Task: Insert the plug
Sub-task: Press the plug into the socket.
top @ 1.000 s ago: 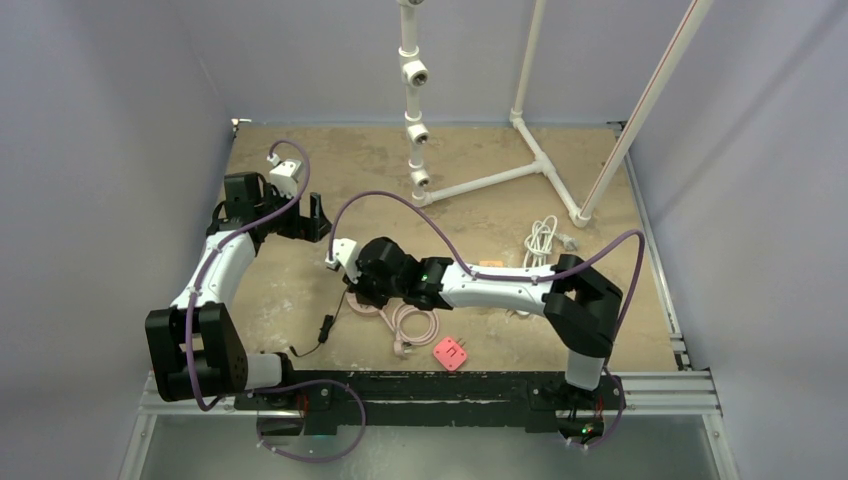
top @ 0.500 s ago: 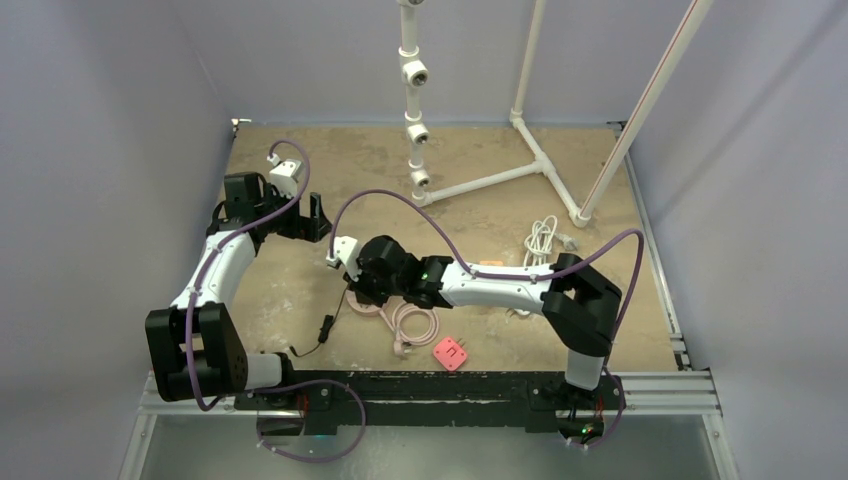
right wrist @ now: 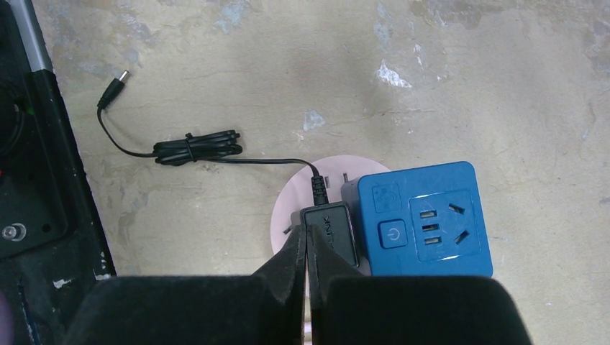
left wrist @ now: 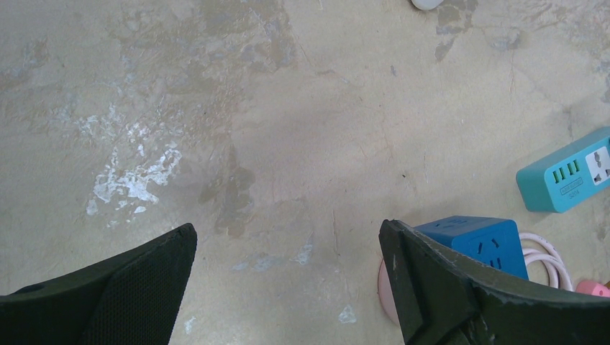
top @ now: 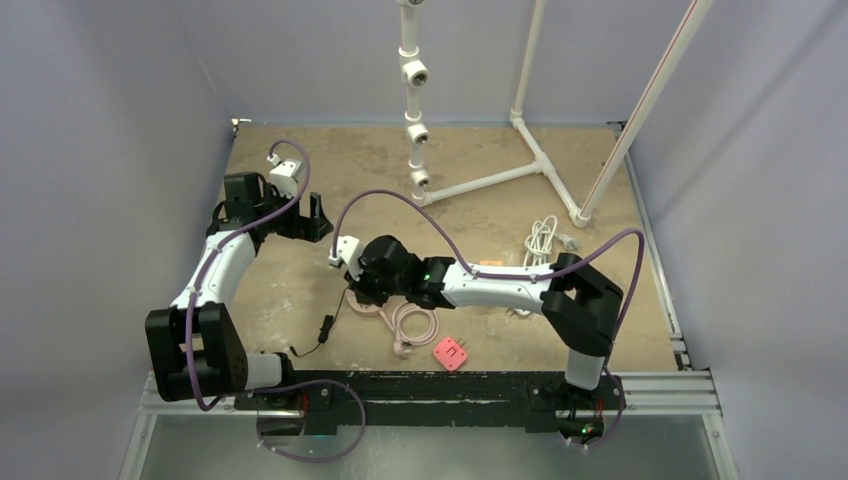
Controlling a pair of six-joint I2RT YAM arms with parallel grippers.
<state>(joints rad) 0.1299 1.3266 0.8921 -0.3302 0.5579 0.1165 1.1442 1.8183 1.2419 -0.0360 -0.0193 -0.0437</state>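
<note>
Scuffed tan table (top: 350,160) with 1 blue socket cube (right wrist: 421,219); black adapter (right wrist: 331,233) against its side, bundled black cable (right wrist: 194,147) beyond that, teal power strip (left wrist: 565,169) near.

A worn, sandy-brown table top (top: 300,290) is showing pale scuffs and darker stains. At its far side a frame of white plastic pipes (top: 480,183) is standing, one upright carrying several fittings. Right of centre, a bundled white cable (top: 541,240) is lying flat. Near the front edge a small pink square adapter (top: 450,352) is resting with its slots facing up, just beside loops of pink cord (top: 405,320). A teal power strip (left wrist: 565,171) is lying flat on the table, sockets facing up.
</note>
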